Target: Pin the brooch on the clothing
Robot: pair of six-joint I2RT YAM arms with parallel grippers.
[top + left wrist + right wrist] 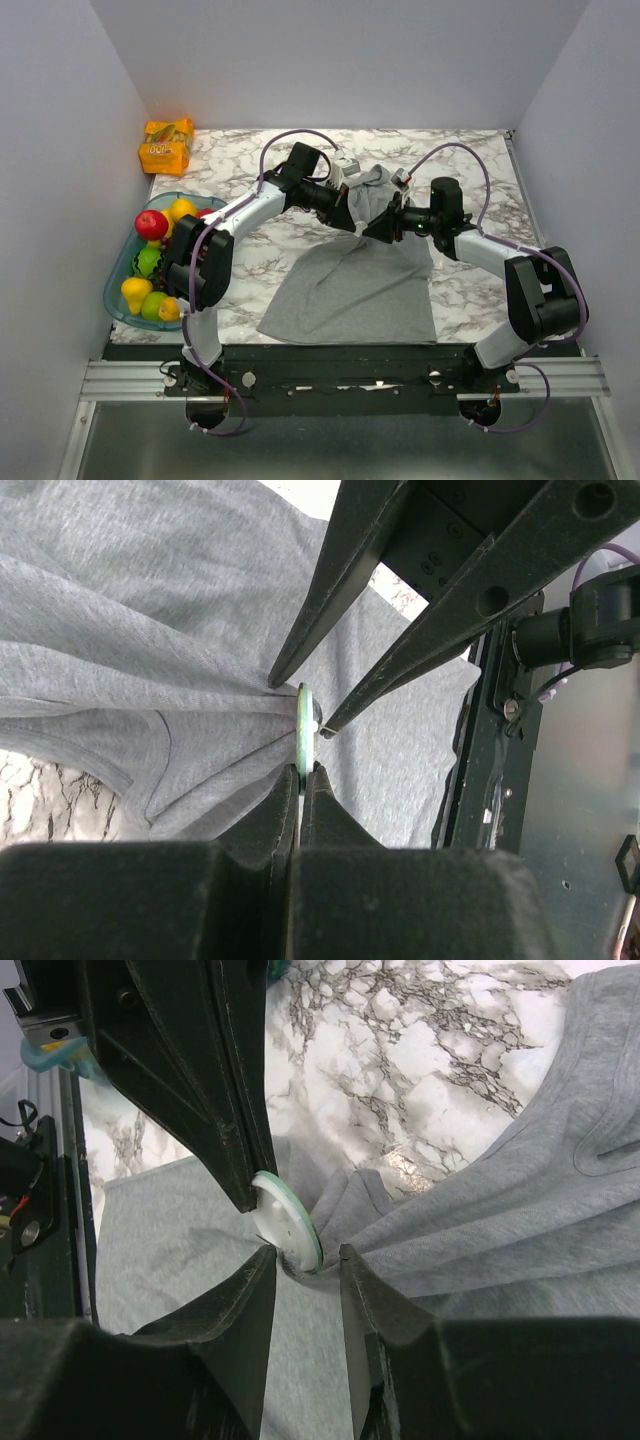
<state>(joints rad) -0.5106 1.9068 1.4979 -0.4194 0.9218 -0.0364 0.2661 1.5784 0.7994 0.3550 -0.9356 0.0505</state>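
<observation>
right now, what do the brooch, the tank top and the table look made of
Brooch: probably hard plastic, smooth matte white back with a pale green rim; could be coated metal. Tank top: soft heathered grey knit, matte, bunching into folds. Table: marble-veined top with a slight sheen; stone or laminate, cannot tell.

Edge-on to the left wrist camera, the brooch [304, 723] hides its face, its lower rim lost inside the left gripper [301, 772]. The right wrist view shows only its pale back. From overhead it is only a small whitish spot between the fingertips, and the straps of the tank top [350, 290] vanish in bunched cloth.
</observation>
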